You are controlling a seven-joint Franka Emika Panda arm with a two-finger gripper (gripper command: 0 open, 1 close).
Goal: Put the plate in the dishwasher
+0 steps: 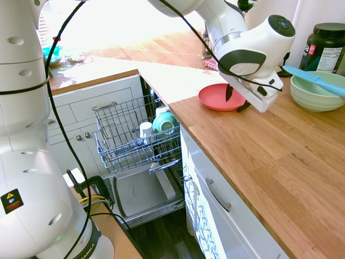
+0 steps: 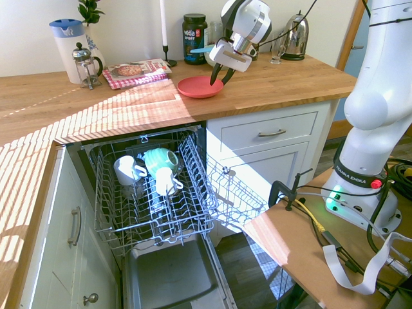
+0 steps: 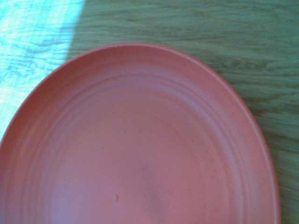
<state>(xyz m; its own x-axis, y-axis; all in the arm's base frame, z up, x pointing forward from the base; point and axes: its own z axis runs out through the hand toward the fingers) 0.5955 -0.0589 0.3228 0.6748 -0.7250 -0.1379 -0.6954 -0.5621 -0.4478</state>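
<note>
the plate is lying flat on the wooden bench, near the bench's front edge and above the open dishwasher. in the wrist view the plate is filling most of the picture, coral-red with faint rings across its shallow face, wood grain showing past its rim. the pincer is pointing steeply down at the plate's rim on the side nearer the pale green bowl, its two dark fingers standing apart, one over the plate's inside and the other just outside the rim; they are straddling the edge and not clamped on it, and whether the tips are touching the plate i cannot tell. in the second exterior view the pincer is sitting right over the plate.

a light blue spatula is resting in the green bowl, and a dark tub is standing behind it. the dishwasher's wire rack is pulled out, holding a teal cup and white mugs. further along the bench a magazine, a french press and a kettle are sitting well apart from the plate.
</note>
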